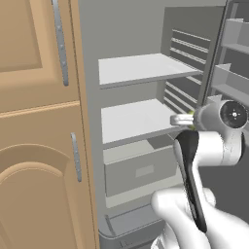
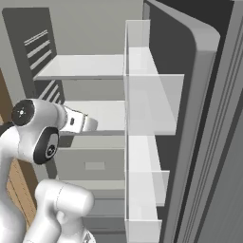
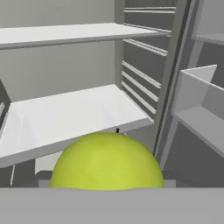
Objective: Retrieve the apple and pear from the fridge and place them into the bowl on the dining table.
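A round yellow-green fruit (image 3: 107, 162) sits at the bottom of the hand view, directly at the claw and in front of the fridge's middle shelf; whether it is the apple or the pear cannot be told. A sliver of the same green (image 1: 192, 115) shows at the tip of the claw (image 1: 182, 119) in the left base view. The fingertips are hidden behind the fruit, but the claw is pinching it.

The fridge (image 1: 92, 97) stands open, grey-walled, with ribbed slats on its inner right side. The claw hangs just outside the front edge of the middle shelf (image 1: 133, 119). The upper shelf (image 1: 141, 68) lies above it and the grey drawer (image 1: 138, 170) below it; the drawer is closed and its contents cannot be seen. Both shelves are bare white.

The fridge door (image 2: 199, 118) swings out to the right of the shelves and carries clear door bins (image 2: 147, 99) stacked one over another, with nothing visible in them.

To the left of the fridge stands a tan wooden cabinet (image 1: 39, 121) with arched door panels and two metal handles (image 1: 60, 41).
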